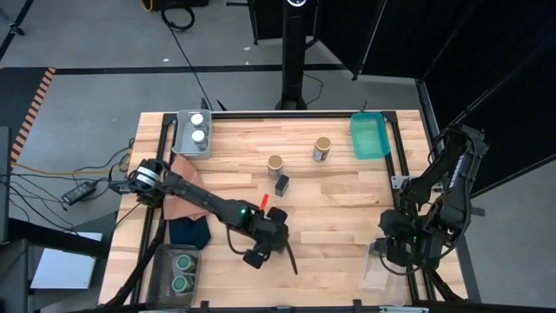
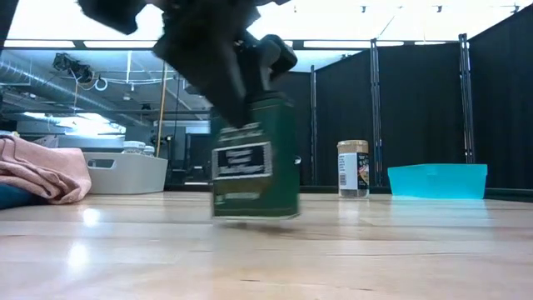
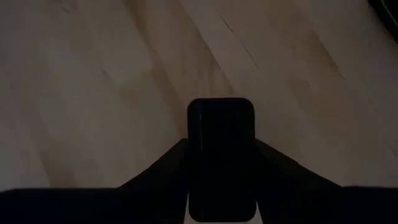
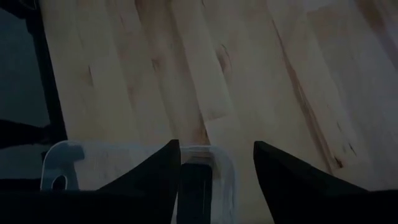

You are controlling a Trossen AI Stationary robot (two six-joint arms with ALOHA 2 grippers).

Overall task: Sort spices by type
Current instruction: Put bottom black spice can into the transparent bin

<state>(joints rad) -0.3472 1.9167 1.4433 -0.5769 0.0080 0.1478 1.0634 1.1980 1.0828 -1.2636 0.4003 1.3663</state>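
Holding a dark green tin (image 3: 221,155) between its fingers, your left gripper (image 1: 265,242) sits over the middle of the table (image 1: 347,226), low near the front edge. The left wrist view shows the tin's top face squeezed from both sides by the fingers (image 3: 161,171). In the low view the tin (image 2: 254,158) hangs tilted, its bottom edge just off the wood or barely touching; you cannot tell which.

Beyond those fingertips, toward the back of the table, you have a second dark tin (image 1: 281,184) standing just beside a tan-lidded jar (image 1: 275,163), with another tan-lidded jar (image 1: 322,149) a little further right. Two white-lidded jars (image 1: 198,128) sit in the grey tray (image 1: 181,139) at the back left corner. Two green-lidded jars (image 1: 183,270) sit in the bin (image 1: 165,261) at the front left corner, on the wrist side of the left fingers. The teal bin (image 1: 369,136) stands at the back right.

Your right gripper (image 1: 388,252) waits at the front right, its fingers (image 4: 158,171) spread apart. Between and just below them lies a clear container (image 4: 68,158) with a dark tin (image 4: 196,190) inside it.

Cloths (image 1: 187,213), pink-brown and navy, lie under the left arm at the table's left edge.
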